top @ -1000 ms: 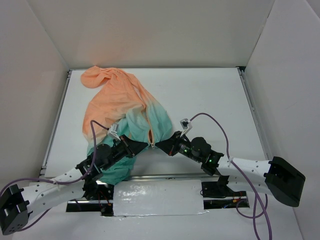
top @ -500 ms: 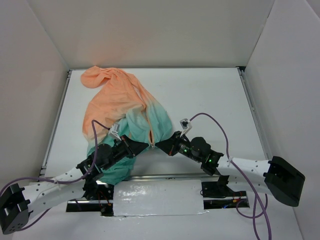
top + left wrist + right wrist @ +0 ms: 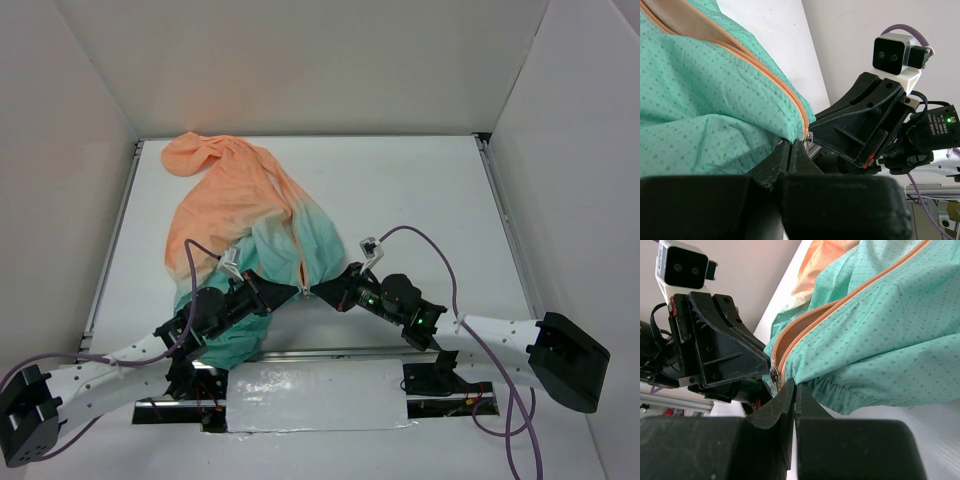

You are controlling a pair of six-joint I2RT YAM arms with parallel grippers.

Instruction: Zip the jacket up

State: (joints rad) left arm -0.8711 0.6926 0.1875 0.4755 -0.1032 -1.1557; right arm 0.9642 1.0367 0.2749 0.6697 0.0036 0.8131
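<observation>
Near edge, left of centre: teal hem of the jacket (image 3: 250,215), bunched above the counter (image 3: 420,190) edge, pinched from both sides by the two grippers.
Jacket: lies on the left half of the counter, set diagonally. Peach-orange hood end points toward the far-left corner and the teal end sits at the near edge. Thin, crumpled fabric; the teal part carries a small repeated print.
Zipper (image 3: 301,260): orange, runs from the hem up the front toward the far edge. The wrist views show the two tapes parted just above the hem, with orange lining in the gap. Higher up, cannot tell whether they are joined.
Slider (image 3: 773,375): small metal piece at the foot of the zipper, at the hem, between the two gripper tips.
Left gripper (image 3: 290,291): well above the near edge, reaching in from the left. Fingers are pressed together on teal hem fabric just left of the zipper foot.
Right gripper (image 3: 318,291): well above the near edge, reaching in from the right. Fingers are pressed together on hem fabric just right of the zipper foot. Its tip is just beside the left gripper's tip; cannot tell whether they touch.
Left arm (image 3: 100,375): white links, lying along the near edge from the near-left corner toward the centre.
Right arm (image 3: 500,340): white links, lying along the near edge from the near-right corner toward the centre.
Cables (image 3: 430,245): purple, one looped above each wrist.
Counter: white, with white walls on the left, far and right sides.
</observation>
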